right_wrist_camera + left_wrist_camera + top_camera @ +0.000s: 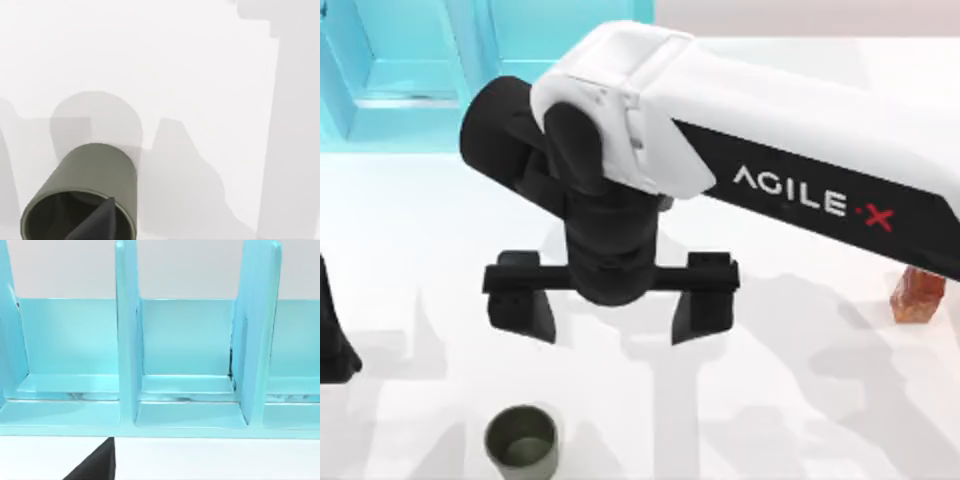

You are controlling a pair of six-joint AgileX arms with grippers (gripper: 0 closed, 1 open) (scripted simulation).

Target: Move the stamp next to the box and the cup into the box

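Cup (522, 442), dark olive, round, no handle, stands upright and empty on the white table (800, 400) near the front edge, left of centre. Right claw (610, 312) hangs above and behind it, fingers spread wide, holding nothing. Stamp (917, 295), red-brown block, sits at the table's right, partly under the right arm. Box (410, 60), glossy light blue with divided empty compartments, rear left. Left claw (332, 330) at left edge; cannot tell its opening.

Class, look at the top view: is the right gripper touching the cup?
Apart. In the top view the right gripper hangs with open jaws over bare table, while the cup stands nearer the bottom edge, with white table showing between them.
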